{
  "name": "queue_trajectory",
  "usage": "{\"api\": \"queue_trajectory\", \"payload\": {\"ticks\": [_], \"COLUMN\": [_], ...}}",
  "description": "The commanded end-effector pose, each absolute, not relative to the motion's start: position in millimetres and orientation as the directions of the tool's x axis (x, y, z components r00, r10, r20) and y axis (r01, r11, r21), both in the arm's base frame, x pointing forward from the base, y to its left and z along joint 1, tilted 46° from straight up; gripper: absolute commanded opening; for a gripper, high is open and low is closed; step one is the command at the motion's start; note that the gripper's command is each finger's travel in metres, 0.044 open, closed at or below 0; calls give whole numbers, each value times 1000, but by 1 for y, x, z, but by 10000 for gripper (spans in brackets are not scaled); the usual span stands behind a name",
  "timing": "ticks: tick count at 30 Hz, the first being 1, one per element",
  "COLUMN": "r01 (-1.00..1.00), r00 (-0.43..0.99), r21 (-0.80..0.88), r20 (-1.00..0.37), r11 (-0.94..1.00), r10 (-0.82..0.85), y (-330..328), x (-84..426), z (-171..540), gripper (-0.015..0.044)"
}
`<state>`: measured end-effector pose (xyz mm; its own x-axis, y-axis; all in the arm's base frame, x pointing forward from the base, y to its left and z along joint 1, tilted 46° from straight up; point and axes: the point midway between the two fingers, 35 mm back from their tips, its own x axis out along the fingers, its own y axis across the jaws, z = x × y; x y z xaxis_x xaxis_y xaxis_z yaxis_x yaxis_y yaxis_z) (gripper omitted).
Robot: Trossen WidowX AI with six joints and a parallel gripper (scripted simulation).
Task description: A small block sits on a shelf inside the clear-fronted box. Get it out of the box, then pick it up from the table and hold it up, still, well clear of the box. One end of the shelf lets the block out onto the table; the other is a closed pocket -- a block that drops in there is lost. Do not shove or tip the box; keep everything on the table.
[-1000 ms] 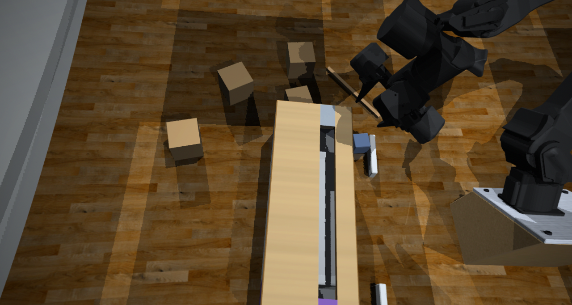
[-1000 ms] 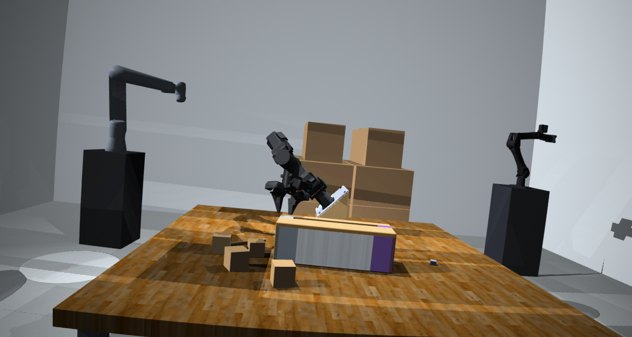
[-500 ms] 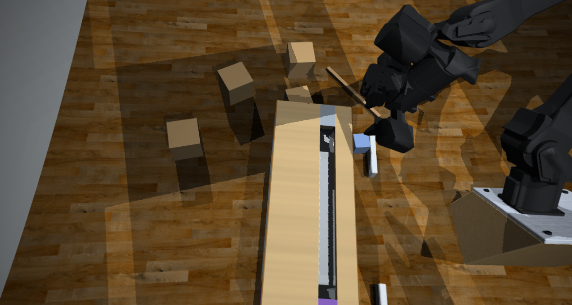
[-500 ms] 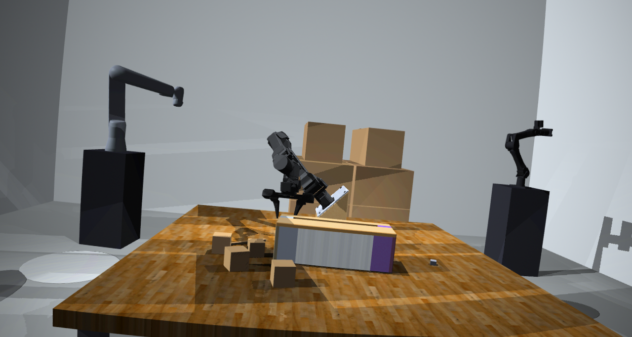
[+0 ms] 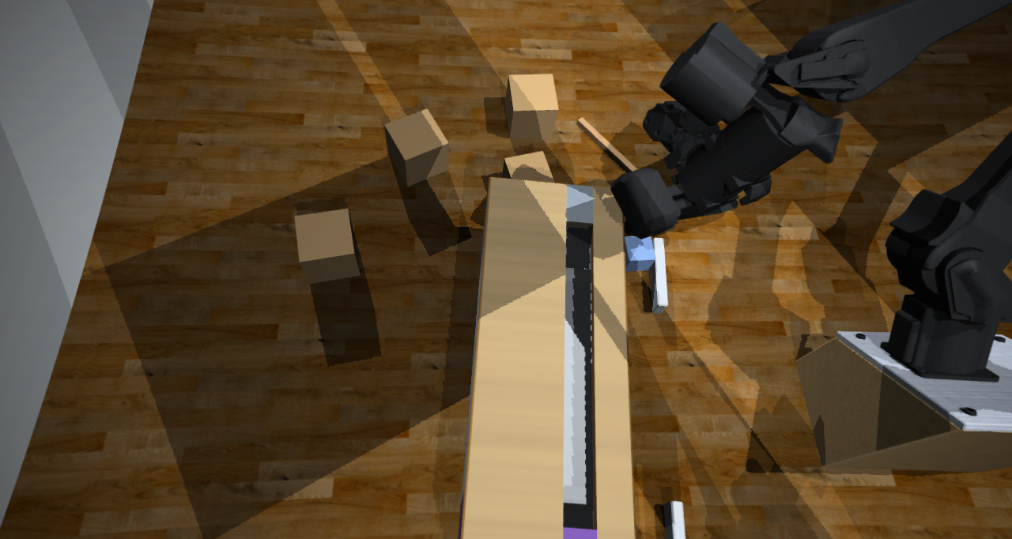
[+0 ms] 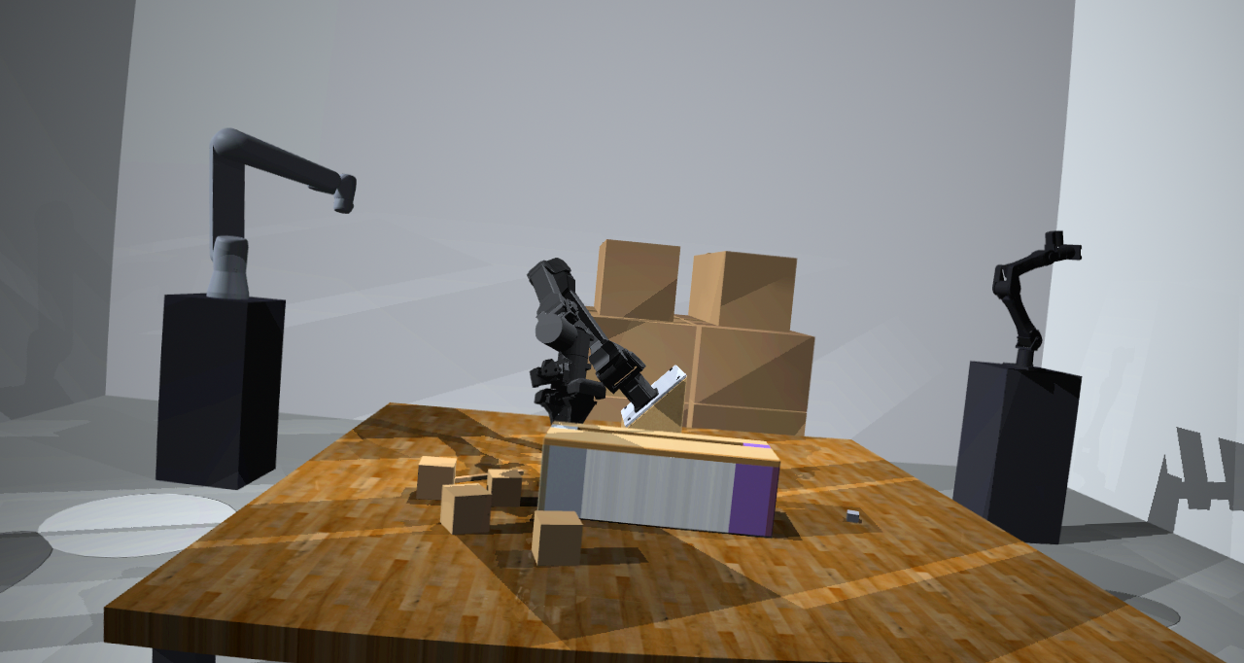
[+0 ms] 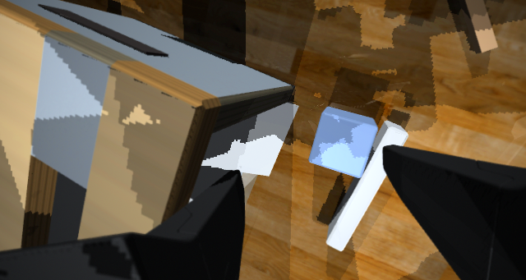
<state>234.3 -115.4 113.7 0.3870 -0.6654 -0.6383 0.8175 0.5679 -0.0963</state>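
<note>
The small blue block (image 5: 639, 253) (image 7: 344, 142) sits on the table just outside the box, on the robot arm's side near the box's grey-blue end. It touches or nearly touches a white bar (image 5: 659, 274) (image 7: 366, 190). The box (image 5: 523, 366) (image 6: 753, 498) (image 7: 123, 149) stands upright and hides the block in the exterior view. My gripper (image 7: 311, 168) is open and empty, above and beside the box end. In the wrist view one finger overlaps the box corner and the other overlaps the white bar; the block shows beyond and between the tips.
A thin wooden stick (image 5: 607, 143) (image 7: 478, 21) lies beyond the box's end. Several wooden cubes, such as one cube (image 5: 325, 235) (image 6: 556, 538) and another (image 5: 532, 93) (image 6: 436, 476), stand past the box's far side and end. A second white bar (image 5: 677, 520) lies farther along the box.
</note>
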Motion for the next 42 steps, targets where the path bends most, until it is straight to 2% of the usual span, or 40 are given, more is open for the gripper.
{"api": "queue_trajectory", "payload": {"ticks": [1, 10, 15, 20, 42], "r01": [839, 478, 211, -37, -45], "r00": [390, 420, 439, 454, 454], "r21": [542, 766, 776, 716, 712], "r20": [-645, -630, -618, -609, -610], "r11": [-34, -430, -594, -697, -701], "r10": [-657, -653, -651, -650, -649], "y": [-125, -129, -129, -129, -133], "x": [230, 235, 239, 241, 242], "z": [98, 97, 97, 97, 93], "gripper": [285, 285, 285, 285, 285]}}
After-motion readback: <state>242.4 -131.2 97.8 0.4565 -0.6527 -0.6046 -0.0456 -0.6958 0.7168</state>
